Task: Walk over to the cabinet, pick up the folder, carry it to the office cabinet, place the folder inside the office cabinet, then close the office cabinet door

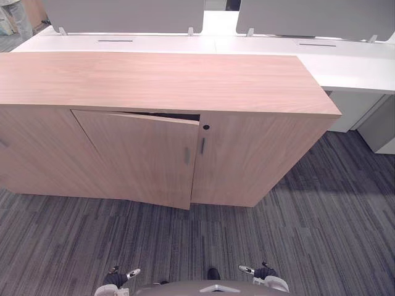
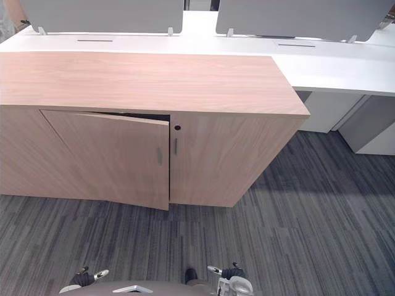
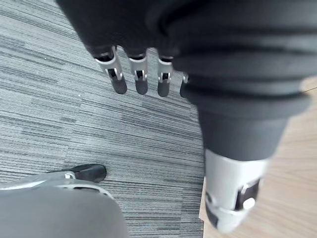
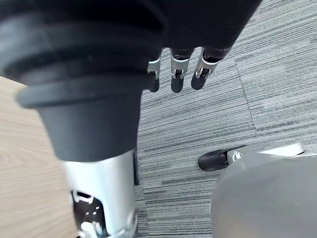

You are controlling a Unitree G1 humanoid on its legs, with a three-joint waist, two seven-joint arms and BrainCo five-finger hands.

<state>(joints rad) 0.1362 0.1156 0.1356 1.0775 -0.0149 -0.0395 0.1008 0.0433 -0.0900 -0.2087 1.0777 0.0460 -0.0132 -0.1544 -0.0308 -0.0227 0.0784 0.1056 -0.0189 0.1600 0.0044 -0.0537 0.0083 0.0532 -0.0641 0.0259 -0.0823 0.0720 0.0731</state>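
Hanging low over the carpet (image 1: 308, 234), the left hand (image 3: 141, 82) and right hand (image 4: 177, 79) both show straight, empty fingers, so neither carries the folder. I cannot tell whether it lies behind the ajar door (image 1: 142, 157) of the office cabinet (image 1: 154, 80). To shut it well, step closer and press flat fingers beside the handle (image 1: 187, 155) until the door sits flush.

L robot hand (image 1: 116, 277) hangs low at L side, arm down. Its fingers (image 3: 140, 82) are straight, side by side, tips pointing down, thumb apart. R robot hand (image 1: 264, 272) mirrors it at R side, fingers (image 4: 177, 82) straight, tips down. The 2 hands are well apart, both empty.
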